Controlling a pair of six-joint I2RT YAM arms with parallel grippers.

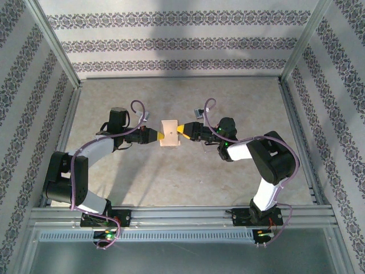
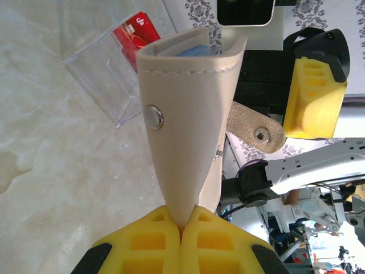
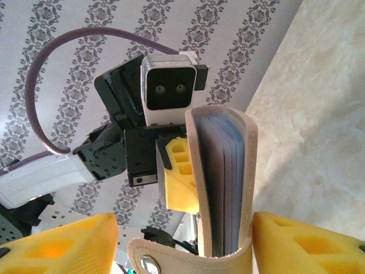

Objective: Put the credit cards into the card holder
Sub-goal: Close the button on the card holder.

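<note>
The tan card holder hangs above the table's middle, between both grippers. My left gripper is shut on its folded edge; in the left wrist view its yellow fingertips pinch the tan leather of the card holder. My right gripper is open, and the card holder stands between its fingers, grey-blue pockets showing. The right-hand finger lies close against the leather. The other finger is clear of it. A red credit card stands in a clear plastic case on the table.
The clear plastic case sits on the marble-patterned table beyond the card holder. The card holder's closing tab with its snap hangs loose toward the right gripper. Patterned walls and metal rails enclose the table.
</note>
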